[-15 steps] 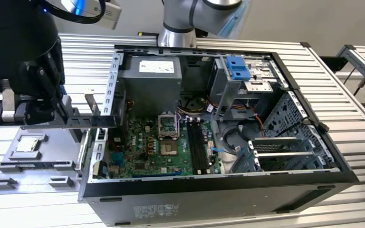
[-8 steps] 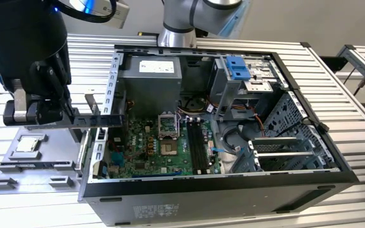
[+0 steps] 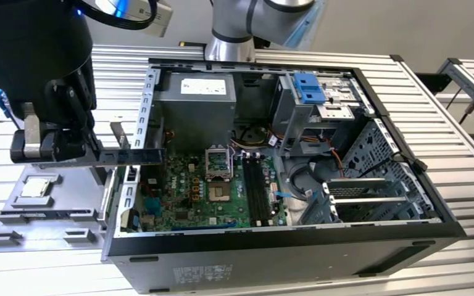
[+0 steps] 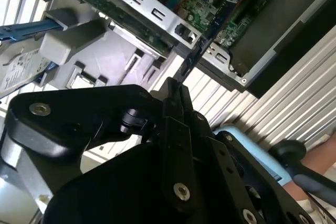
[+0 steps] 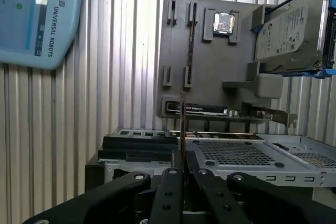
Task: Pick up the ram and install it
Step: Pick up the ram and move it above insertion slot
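Claw [image 5: 181, 170] clamped shut on one end of the ram [image 5: 182, 124], holding the stick edge-on over the gap between tray [image 5: 210, 72] and open case [image 3: 261, 259], likely to line it up with the motherboard slots [image 3: 258, 185].

Tally: one each, but two ram sticks.
Black metal computer case [image 3: 303, 253], grey plastic tray [image 3: 64, 216], square silver processor chip [image 5: 223, 23], blue-bracketed silver hard drive [image 5: 286, 30], thin dark ram sticks [image 5: 182, 119].

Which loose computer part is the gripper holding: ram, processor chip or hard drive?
The ram, the thin dark stick seen edge-on, clamped in the gripper. The square processor chip and the silver hard drive sit on the grey tray, untouched.
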`<state>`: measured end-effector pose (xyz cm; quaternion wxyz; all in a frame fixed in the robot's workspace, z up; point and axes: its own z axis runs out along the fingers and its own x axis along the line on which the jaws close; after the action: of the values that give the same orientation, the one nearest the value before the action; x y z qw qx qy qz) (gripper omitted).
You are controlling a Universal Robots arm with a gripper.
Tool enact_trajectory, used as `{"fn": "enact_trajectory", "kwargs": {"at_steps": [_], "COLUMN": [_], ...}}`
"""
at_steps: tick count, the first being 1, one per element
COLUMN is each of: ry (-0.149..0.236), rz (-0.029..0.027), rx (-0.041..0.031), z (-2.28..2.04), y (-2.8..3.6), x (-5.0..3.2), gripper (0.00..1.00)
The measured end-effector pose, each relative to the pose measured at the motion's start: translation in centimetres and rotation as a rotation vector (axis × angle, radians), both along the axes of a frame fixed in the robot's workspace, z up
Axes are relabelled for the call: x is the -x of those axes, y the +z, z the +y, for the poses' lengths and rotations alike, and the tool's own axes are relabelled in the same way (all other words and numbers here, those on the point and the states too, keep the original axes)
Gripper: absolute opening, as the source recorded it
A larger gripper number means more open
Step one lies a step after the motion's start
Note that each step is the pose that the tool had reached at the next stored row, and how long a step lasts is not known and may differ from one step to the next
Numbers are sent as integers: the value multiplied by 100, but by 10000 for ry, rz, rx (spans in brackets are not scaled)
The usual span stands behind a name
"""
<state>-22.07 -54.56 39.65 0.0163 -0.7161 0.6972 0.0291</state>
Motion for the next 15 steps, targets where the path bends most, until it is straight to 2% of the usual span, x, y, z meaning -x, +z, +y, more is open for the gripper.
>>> {"fn": "enact_trajectory", "kwargs": {"at_steps": [7, 15], "ry": [0, 0], "rz": [0, 0], "rx": [0, 0], "z": [1, 6], "y": [0, 0], "x": [-205, -509], "gripper": [0, 0]}}
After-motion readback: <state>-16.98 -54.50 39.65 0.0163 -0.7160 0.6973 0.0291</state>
